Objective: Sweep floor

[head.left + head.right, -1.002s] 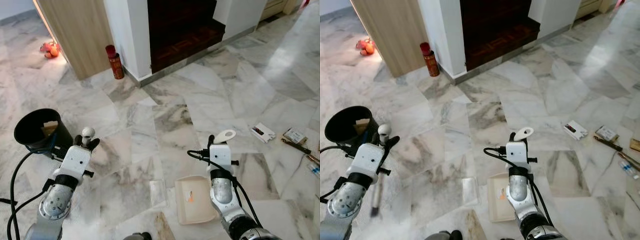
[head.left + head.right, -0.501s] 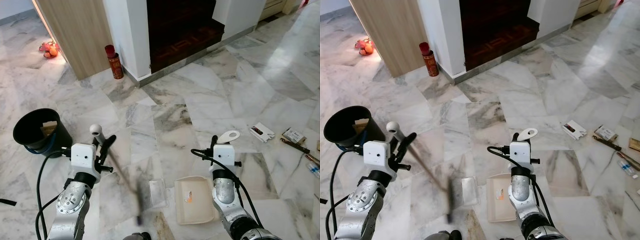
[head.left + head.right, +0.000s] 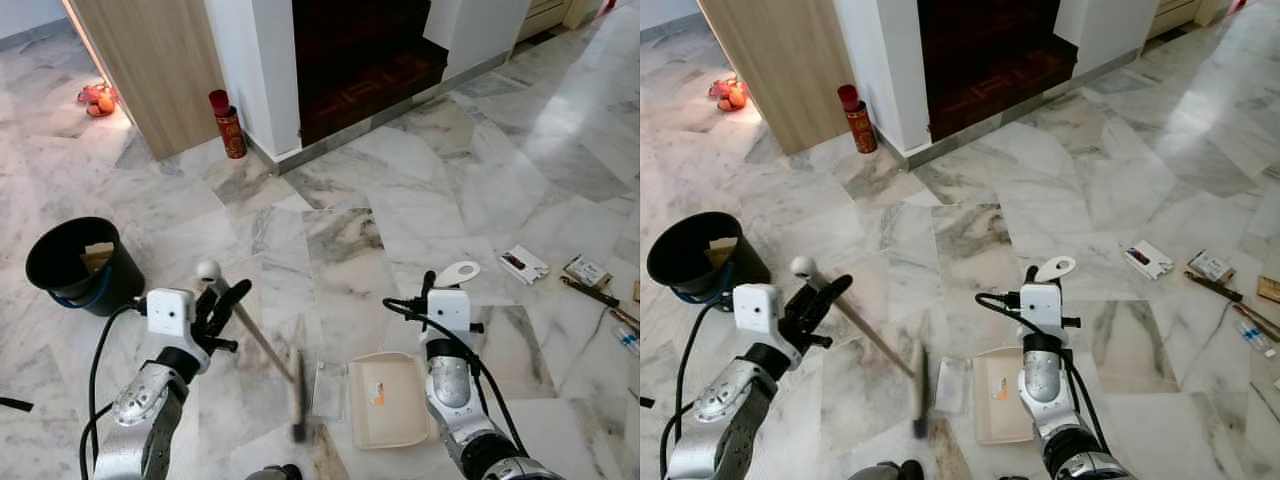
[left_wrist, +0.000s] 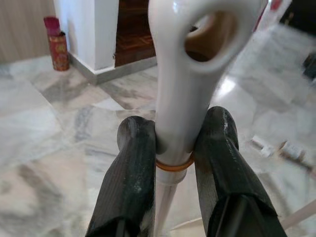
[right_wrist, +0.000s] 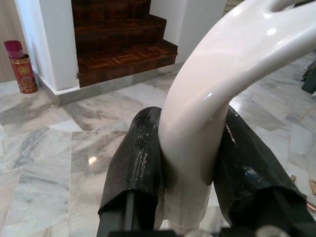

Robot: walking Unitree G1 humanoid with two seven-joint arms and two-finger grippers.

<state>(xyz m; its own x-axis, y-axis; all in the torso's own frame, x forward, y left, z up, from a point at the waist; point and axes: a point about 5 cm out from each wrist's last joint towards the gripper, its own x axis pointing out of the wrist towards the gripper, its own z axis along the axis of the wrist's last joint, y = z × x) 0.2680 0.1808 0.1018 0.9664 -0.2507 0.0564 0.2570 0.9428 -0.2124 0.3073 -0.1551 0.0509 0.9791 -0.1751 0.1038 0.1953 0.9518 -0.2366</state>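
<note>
Though blurred at its low end, broom (image 3: pixel 262 345) slants down across the marble floor (image 3: pixel 400 210), head (image 3: pixel 298 395) just left of a clear scrap (image 3: pixel 327 388). Squeezed tight around its white handle top: left gripper (image 3: pixel 222 302) (fingers (image 4: pixel 132 177) pressing both sides). Clamped on the dustpan handle (image 5: pixel 217 74): right gripper (image 3: pixel 432 290). Dustpan (image 3: pixel 388 398) flat on the floor, its right edge hidden behind the arm. Black bucket (image 3: pixel 72 262) far left. Small litter (image 3: pixel 524 264) near the right edge, some cut off. Lots of bare floor ahead up to the dark steps (image 3: pixel 365 60) and red can (image 3: pixel 229 124). Compared with a moment ago, broom head swung right, closer to the dustpan; left arm moved inward.
</note>
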